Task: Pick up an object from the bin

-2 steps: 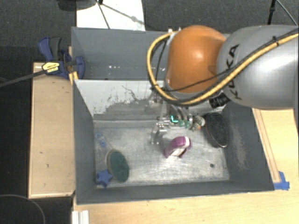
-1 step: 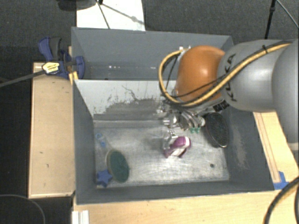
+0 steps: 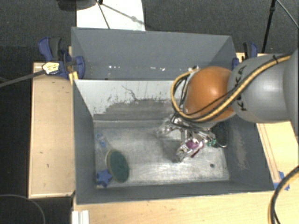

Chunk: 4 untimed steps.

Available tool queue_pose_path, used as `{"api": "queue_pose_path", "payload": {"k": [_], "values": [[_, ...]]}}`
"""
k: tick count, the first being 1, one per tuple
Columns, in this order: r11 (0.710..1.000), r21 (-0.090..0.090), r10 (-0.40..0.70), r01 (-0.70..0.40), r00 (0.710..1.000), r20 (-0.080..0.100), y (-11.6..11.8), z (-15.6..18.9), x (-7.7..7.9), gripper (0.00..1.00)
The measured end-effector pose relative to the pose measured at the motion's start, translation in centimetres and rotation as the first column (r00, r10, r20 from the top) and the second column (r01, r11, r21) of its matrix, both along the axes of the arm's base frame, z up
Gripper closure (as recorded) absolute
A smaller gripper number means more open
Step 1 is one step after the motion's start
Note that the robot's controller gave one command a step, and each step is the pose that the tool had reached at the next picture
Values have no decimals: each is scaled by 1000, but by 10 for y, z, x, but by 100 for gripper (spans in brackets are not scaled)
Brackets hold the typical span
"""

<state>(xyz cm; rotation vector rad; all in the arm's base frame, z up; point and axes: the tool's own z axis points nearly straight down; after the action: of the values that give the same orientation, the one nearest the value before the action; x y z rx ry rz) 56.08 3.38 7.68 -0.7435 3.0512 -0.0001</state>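
My gripper is low over the bin floor, right of the middle, under the arm's orange cover. A small purple thing lies right at the gripper's lower end; whether it is gripped is hidden. Just to its right is a small green piece. A dark rounded thing lies beyond that, close to the bin's right wall.
At the bin's front left lies a dark green oval disc with a small blue piece beside it. A clear, pale thing lies just behind them by the left wall. The arm comes in from the right.
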Motion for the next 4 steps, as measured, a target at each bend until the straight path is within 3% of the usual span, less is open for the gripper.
{"api": "queue_pose_path", "payload": {"k": [1, 2, 3, 4], "values": [[1000, 0, 14, -14, 1000, 3, -58, -1, 30, 0], [1000, 10, 16, -16, 1000, 5, -101, -3, 24, 0], [989, 1, -148, 148, 989, -10, -161, 10, 23, 0], [997, -1, 72, -72, 997, 3, -187, 29, 30, 0]]}}
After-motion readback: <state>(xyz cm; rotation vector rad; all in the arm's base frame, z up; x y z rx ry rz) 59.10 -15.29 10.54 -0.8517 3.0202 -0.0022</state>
